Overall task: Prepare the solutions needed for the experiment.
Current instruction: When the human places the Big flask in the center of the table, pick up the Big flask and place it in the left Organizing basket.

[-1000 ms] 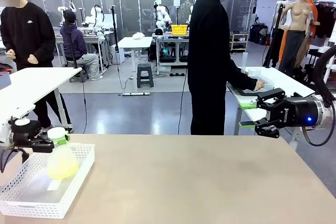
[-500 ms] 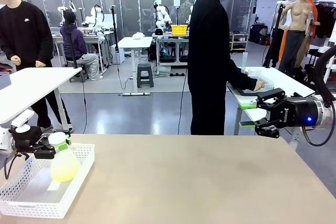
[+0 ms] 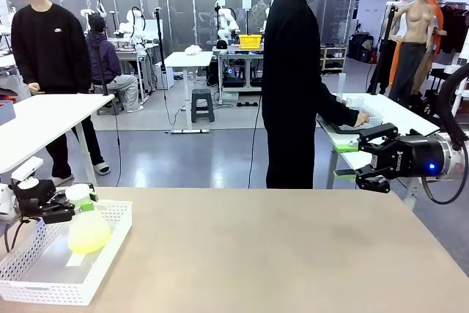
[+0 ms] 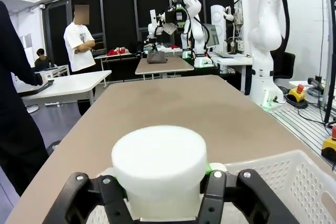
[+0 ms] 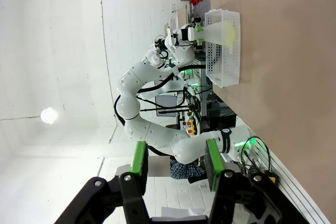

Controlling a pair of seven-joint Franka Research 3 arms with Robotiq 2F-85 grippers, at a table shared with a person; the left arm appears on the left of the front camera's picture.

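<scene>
A frosted conical flask with a white cap stands in the white mesh basket at the table's near left corner. The solutions show as pale yellow-green liquid low in its belly. My left gripper sits at the flask's neck, one finger on each side. Its jaws stand slightly wider than the neck, and a green pad peeks out beside the cap. My right gripper hovers open above the table's far right edge, holding nothing; its wrist view shows the pads apart.
The brown tabletop stretches bare between the basket and the right arm. A person in black stands beyond the far edge, hands on a side table. Another person stands by a white table at the far left.
The flask has come down a little into the basket with my left gripper, and the jaws have spread off the neck. The right arm has not moved. The far-left person stepped right.
</scene>
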